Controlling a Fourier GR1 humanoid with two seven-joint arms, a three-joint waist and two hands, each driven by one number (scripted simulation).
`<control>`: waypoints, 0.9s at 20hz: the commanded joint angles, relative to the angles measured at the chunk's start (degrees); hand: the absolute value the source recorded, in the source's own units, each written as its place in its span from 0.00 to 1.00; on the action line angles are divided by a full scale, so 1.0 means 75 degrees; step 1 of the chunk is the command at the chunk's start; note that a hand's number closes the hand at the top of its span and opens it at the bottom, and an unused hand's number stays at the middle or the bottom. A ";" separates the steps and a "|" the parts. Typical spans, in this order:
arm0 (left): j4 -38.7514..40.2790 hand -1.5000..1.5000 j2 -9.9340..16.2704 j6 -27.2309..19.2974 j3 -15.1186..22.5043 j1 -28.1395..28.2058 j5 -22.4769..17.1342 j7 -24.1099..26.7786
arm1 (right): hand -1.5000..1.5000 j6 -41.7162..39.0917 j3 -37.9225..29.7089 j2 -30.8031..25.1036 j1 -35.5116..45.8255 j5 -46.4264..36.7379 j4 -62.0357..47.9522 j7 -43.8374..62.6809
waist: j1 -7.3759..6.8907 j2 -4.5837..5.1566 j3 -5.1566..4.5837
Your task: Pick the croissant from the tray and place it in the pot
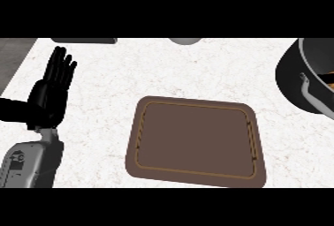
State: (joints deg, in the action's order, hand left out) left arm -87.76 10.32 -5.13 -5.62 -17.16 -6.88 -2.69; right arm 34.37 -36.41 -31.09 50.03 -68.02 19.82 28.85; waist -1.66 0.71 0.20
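Note:
A brown tray (195,139) with rounded corners lies on the white counter, at the middle of the head view, and nothing rests on it. A dark pot (297,81) with a grey handle (313,95) stands at the right edge, partly cut off. A small orange-brown sliver (329,78) shows inside the pot at the frame's edge; I cannot tell whether it is the croissant. My left hand (49,95) stands at the left of the view, fingers straight and pointing up, apart from the tray. My right hand does not show.
A dark flat object (85,40) and a grey rounded object (186,41) peek in at the counter's far edge. A grey floor strip (13,57) borders the counter at the upper left.

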 commanded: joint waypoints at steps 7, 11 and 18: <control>-0.0167 0.50 -0.0035 -0.0019 0.0041 0.0022 0.0042 -0.0073 | 0.00 0.0910 -0.0791 0.0123 -0.0056 0.1464 0.0003 -0.2808 | -0.0084 0.0021 0.0008; -0.0392 0.50 -0.0082 0.0015 0.0098 0.0289 -0.0013 -0.0264 | 0.00 0.1438 -0.1293 0.0383 0.0063 0.2290 0.0432 -0.3129 | 0.0015 -0.0043 -0.0005; 0.0171 0.50 0.0171 0.0147 -0.0318 0.0104 -0.0093 0.0095 | 0.00 0.1186 -0.2132 0.0381 -0.0202 0.4087 0.1317 -0.4446 | 0.0183 -0.0074 -0.0017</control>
State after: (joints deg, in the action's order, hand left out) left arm -87.70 10.56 -4.74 -6.54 -16.25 -6.96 -2.45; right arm 44.46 -50.15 -27.93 49.43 -43.27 26.50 -0.12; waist -0.77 0.34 0.13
